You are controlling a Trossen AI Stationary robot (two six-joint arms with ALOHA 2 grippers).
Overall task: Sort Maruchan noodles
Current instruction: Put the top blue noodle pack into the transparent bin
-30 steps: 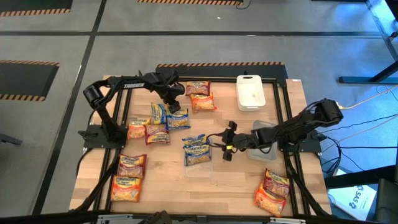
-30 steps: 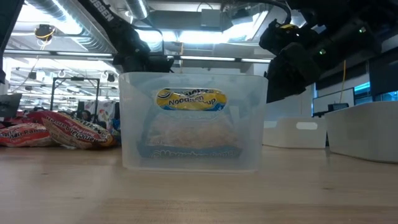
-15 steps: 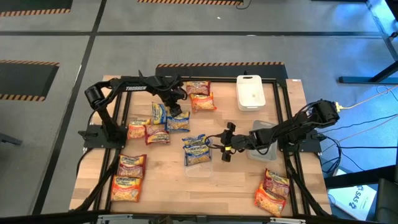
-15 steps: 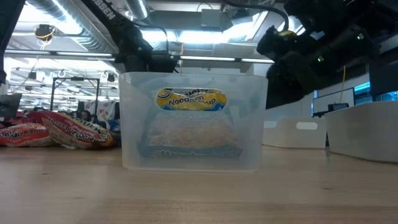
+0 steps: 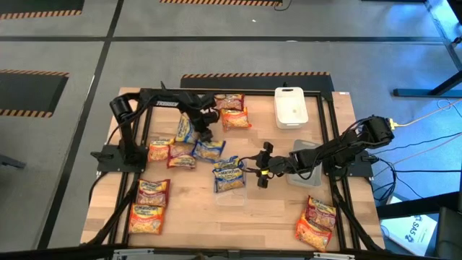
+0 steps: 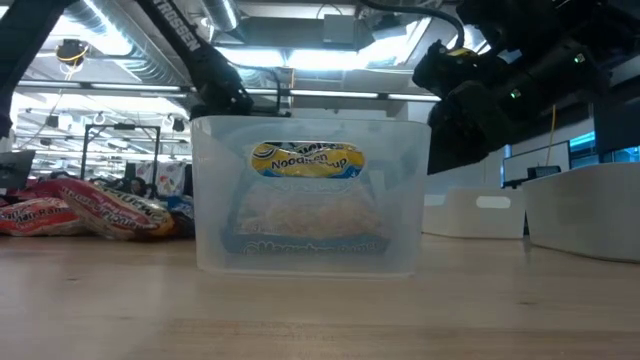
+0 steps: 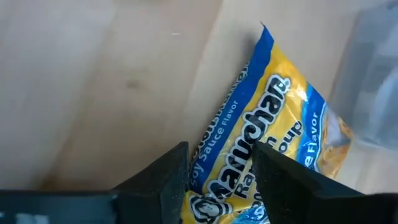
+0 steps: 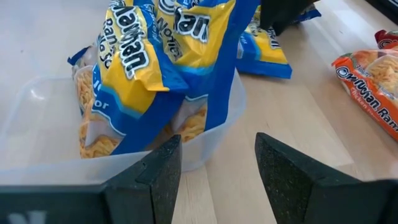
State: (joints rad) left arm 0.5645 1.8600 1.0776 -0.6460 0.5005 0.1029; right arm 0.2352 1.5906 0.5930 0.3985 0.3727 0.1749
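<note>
orange packets (image 5: 148, 206) lie at the table's left front. the left gripper (image 5: 204, 133) sits at the back-left cluster, its fingers (image 7: 168, 177) open around a blue packet (image 7: 261, 149). more blue packets (image 5: 229, 173) stand in the clear bin (image 6: 305, 195) at mid-table. just right of it the right gripper (image 5: 263, 172) hovers, fingers (image 8: 283, 165) apart and holding nothing. red packets (image 5: 317, 220) lie front right.

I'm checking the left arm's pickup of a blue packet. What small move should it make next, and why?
Probably close the jaws of the left gripper. In the left wrist view a blue-and-yellow packet lies between its fingers on the table, and the clear container already holds other blue packets.
</note>
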